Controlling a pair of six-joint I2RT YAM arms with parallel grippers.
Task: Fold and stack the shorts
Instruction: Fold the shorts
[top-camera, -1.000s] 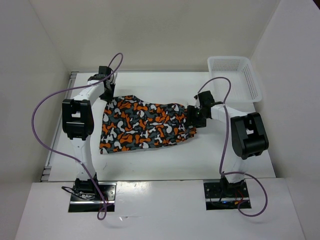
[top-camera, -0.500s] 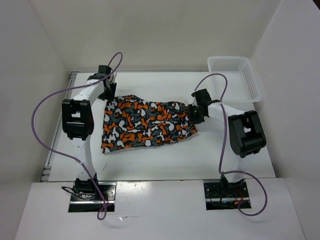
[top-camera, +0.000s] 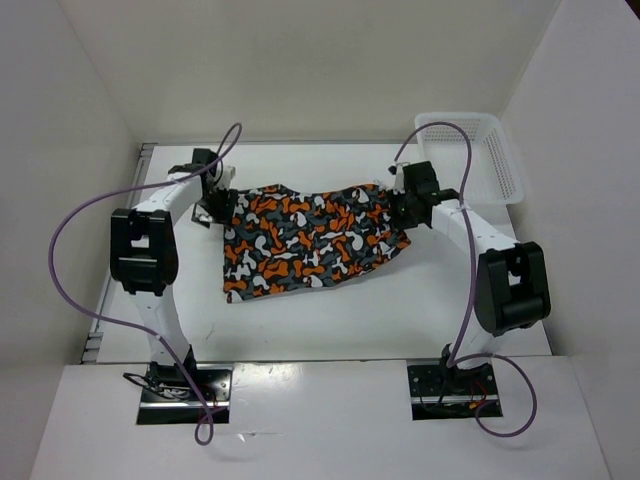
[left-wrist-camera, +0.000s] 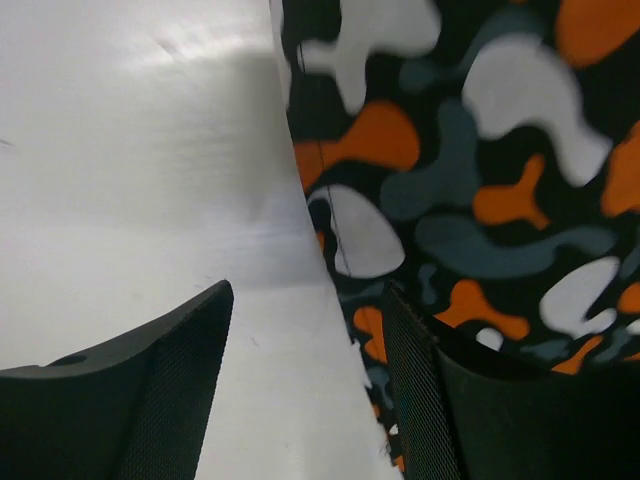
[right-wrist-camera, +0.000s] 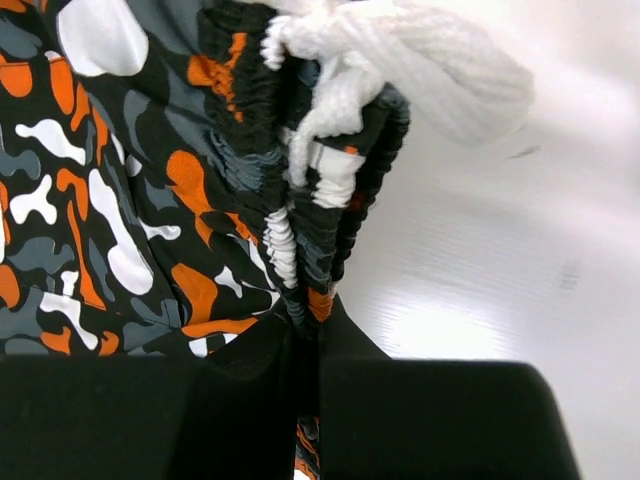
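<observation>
The shorts (top-camera: 315, 235), printed in orange, white, grey and black blotches, lie spread flat across the middle of the table. My right gripper (top-camera: 405, 205) is at their right end. In the right wrist view it (right-wrist-camera: 305, 340) is shut on the gathered elastic waistband (right-wrist-camera: 300, 200), and the white drawstring (right-wrist-camera: 400, 60) bunches just beyond. My left gripper (top-camera: 214, 196) sits at the shorts' far left corner. In the left wrist view it (left-wrist-camera: 305, 390) stands open. The cloth's edge (left-wrist-camera: 345, 300) runs between the fingers, and the right finger (left-wrist-camera: 420, 400) lies over the print.
A white mesh basket (top-camera: 470, 150) stands at the back right corner, just beyond the right gripper. White walls close in the table on three sides. Purple cables loop above both arms.
The right gripper shut on the waistband and drew the shorts to the right and toward the back. The left gripper opened and let go of the cloth.
</observation>
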